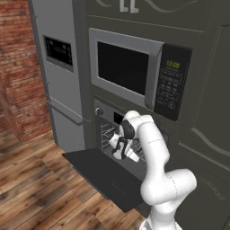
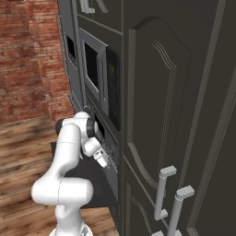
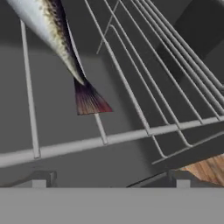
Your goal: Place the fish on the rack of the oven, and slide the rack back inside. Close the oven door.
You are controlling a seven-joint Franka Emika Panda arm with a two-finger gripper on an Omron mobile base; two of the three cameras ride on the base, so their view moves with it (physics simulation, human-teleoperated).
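Resting fish on the pulled-out rack, jaws spread wide

Looking along the hand, the two dark fingertips (image 3: 43,178) stand far apart at the bottom of the view with nothing between them, so the gripper (image 3: 111,179) is released and holds nothing. Just past the tips runs the front rail of the rack (image 3: 144,131), a thin silvery bar crossing the view, with the long wires running away from it. The fish (image 3: 57,39) lies on those wires beyond the rail; its reddish tail fin points toward the rail and stops short of it, while its silvery speckled body runs off toward the upper left corner. To the right of the fish the wires are bare, and a strip of wooden floor (image 3: 205,170) shows under the rack's near corner.

From the left base view, the white arm bends down in front of the oven (image 1: 108,117), its gripper (image 1: 120,146) at the mouth of the opening, just above the rack (image 1: 108,132). The oven door (image 1: 105,177) lies folded down flat, its dark panel reaching out over the wooden floor (image 1: 36,188), with free floor to the left of its outer edge. Above the oven sits the microwave (image 1: 134,72), its door shut. Farther left stands a grey fridge (image 1: 58,67), and behind that a brick wall (image 1: 15,67).

From the right base view, the door (image 2: 99,184) juts out from the cabinet front (image 2: 156,92) beside the arm.
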